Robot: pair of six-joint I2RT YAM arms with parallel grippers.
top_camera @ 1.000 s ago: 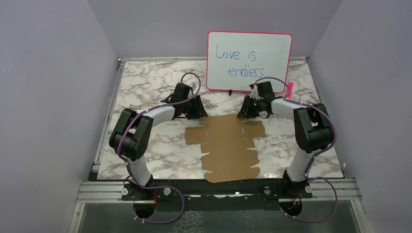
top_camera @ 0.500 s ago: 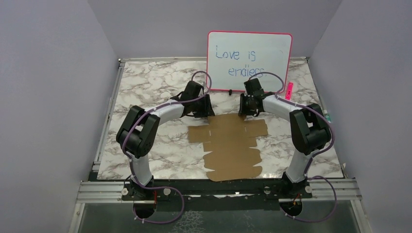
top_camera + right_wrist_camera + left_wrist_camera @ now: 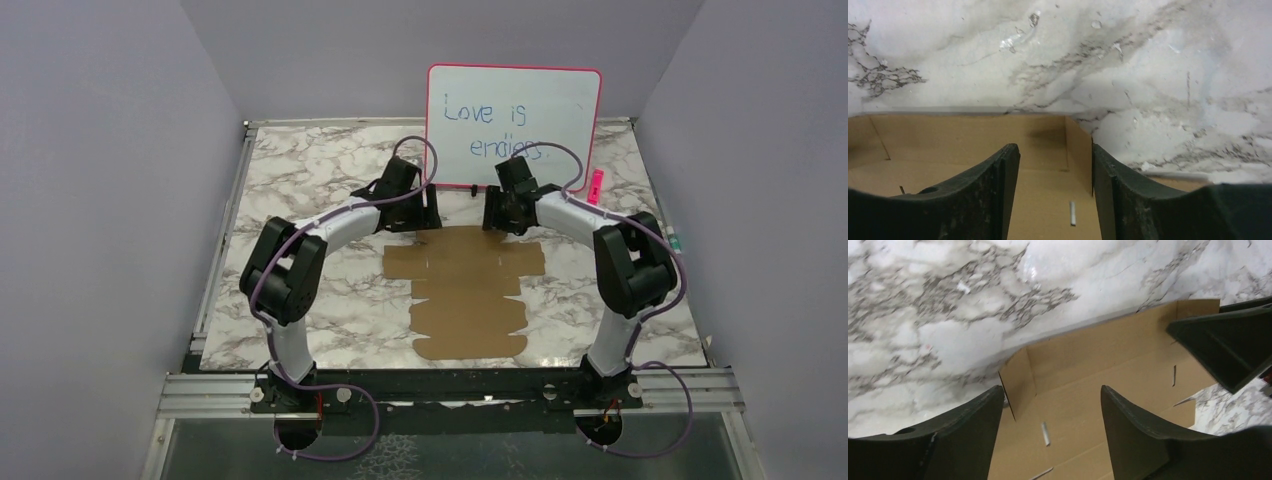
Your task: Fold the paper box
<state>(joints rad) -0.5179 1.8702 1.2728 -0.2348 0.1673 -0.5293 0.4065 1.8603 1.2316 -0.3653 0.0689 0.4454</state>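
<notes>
Paper box [image 3: 465, 290]: left gripper [image 3: 1052, 390] and right gripper [image 3: 1054, 147] hide part of its far edge from you; jaws apart, gripping nothing. Table [image 3: 300, 180] shows all round.

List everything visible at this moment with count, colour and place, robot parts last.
paper box: one, brown, lying mid-table, mostly flat, far flap raised
whiteboard: one, white with pink frame and blue writing, standing at the table's far edge
small pink object: one, pink, just right of the whiteboard; too small to identify
table: one, white and grey marble
rail: one, silver, along the near edge
left gripper: one, black, open, at the box's far left corner
right gripper: one, black, open, at the box's far right corner
</notes>
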